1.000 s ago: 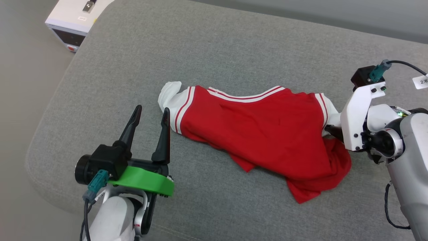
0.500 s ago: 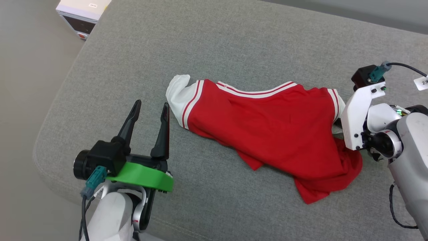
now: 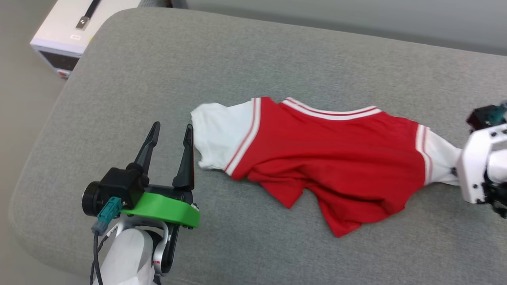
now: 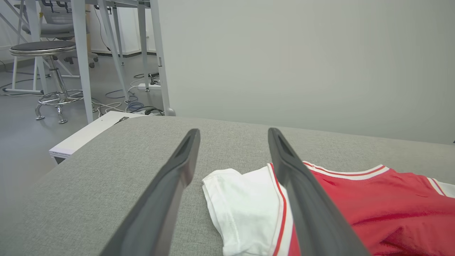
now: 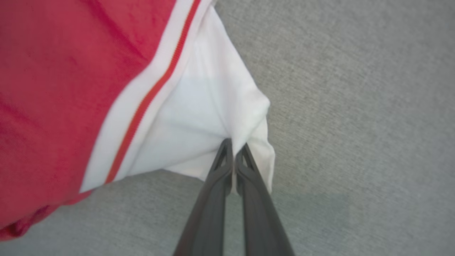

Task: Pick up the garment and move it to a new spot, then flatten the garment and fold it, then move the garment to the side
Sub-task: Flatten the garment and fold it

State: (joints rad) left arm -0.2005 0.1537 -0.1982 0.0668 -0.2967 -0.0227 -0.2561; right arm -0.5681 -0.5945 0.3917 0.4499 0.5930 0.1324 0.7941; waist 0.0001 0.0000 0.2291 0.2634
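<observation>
Garment (image 3: 328,158): red jersey with white short sleeves and striped trim, lying crosswise on the grey cushion (image 3: 277,59), pulled long from side to side, with its lower hem (image 3: 340,221) bunched and creased on the side nearer the robot.
Right sleeve (image 5: 213,117): white, drawn to a point where it is pinched, with the cloth fanning out from there.
Right gripper (image 5: 234,149): jaws clenched on the edge of that sleeve, the fingers pressed together with white cloth caught at the tips.
Left sleeve (image 3: 218,134): loose and fairly flat on the cushion, its cuff turned toward the other arm.
Left gripper (image 3: 172,126): jaws spread wide and holding nothing, just beside that cuff. From its own wrist the sleeve shows between and past the two fingers; I cannot tell whether they touch it.
Step in hand: by my reading, pulling the right sleeve outward with the right gripper alone to spread the garment, while the left waits open.
Doing it well: the right jaws should keep hold of both layers of the sleeve — not only the top one. The right arm should draw outward low and evenly, with light sideways tension so the body spreads open.
Watch for: a thin pinch slipping off the right sleeve, and the bunched hem dragging on the cushion.
Writing on the jersey: none legible — the upward face is plain red, with no lettering or brand mark showing.
White box (image 3: 63,35): on the floor off the cushion's far left corner. It carries a small label, too small to read.
</observation>
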